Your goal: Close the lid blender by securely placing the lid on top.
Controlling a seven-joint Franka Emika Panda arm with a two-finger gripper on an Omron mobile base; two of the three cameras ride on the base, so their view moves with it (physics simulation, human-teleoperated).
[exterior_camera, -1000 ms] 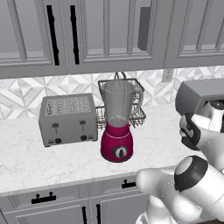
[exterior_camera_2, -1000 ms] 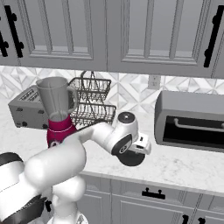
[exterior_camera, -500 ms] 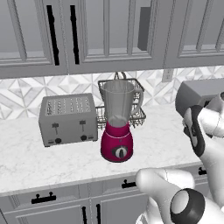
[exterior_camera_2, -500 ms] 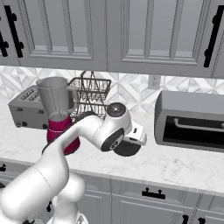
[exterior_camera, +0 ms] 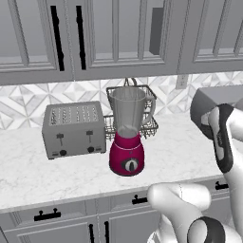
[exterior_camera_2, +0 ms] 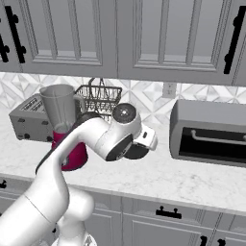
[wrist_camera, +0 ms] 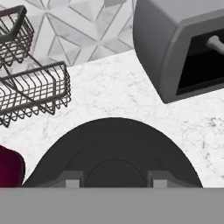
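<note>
The blender (exterior_camera: 126,137) stands on the counter with a magenta base, a black dial and an open-topped clear grey jar (exterior_camera_2: 58,103). Its dark round lid (wrist_camera: 113,151) is just under the hand, with the finger tips (wrist_camera: 72,179) on either side of its raised centre. My gripper (wrist_camera: 114,180) is shut on the lid. In the right base view the lid (exterior_camera_2: 138,152) hangs a little above the counter, right of the blender and lower than the jar's rim, with the gripper (exterior_camera_2: 140,145) over it. The forearm hides part of the blender's base.
A grey toaster (exterior_camera: 73,129) stands left of the blender. A two-tier wire basket (exterior_camera_2: 98,98) sits behind it against the tiled wall. A grey toaster oven (exterior_camera_2: 209,132) with a dark closed door stands to the right. Cabinets hang overhead.
The hand has risen off the counter with the lid and shifted a little toward the blender. The arm's elbow has swung. Blender and toaster have not moved.
</note>
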